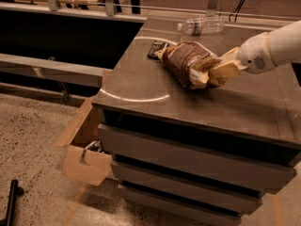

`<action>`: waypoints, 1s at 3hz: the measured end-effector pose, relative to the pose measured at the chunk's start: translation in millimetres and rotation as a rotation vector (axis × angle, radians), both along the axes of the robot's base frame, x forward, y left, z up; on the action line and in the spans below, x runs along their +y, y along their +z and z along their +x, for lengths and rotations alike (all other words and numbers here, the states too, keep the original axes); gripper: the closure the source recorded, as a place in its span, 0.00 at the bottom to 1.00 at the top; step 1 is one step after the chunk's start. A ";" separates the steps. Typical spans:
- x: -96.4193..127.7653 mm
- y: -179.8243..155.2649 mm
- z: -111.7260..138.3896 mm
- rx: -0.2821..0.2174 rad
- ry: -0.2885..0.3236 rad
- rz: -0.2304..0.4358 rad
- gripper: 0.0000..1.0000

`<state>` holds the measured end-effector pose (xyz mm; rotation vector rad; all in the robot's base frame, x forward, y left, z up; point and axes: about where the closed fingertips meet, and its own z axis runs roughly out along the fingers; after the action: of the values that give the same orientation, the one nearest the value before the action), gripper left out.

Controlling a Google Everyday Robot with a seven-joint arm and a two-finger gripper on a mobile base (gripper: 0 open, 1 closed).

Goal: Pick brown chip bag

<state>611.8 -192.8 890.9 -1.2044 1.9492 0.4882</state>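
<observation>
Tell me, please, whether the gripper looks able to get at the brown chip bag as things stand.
Likely yes: the gripper sits against one end of the brown chip bag on the cabinet top, with nothing standing between them.
</observation>
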 end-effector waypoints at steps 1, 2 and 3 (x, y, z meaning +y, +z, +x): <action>-15.5 30.8 10.3 -0.105 0.064 0.107 1.00; -25.2 51.6 12.2 -0.177 0.148 0.162 1.00; -29.2 69.7 10.8 -0.232 0.216 0.191 1.00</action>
<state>622.5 -221.9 960.6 -1.2917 1.5496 0.6024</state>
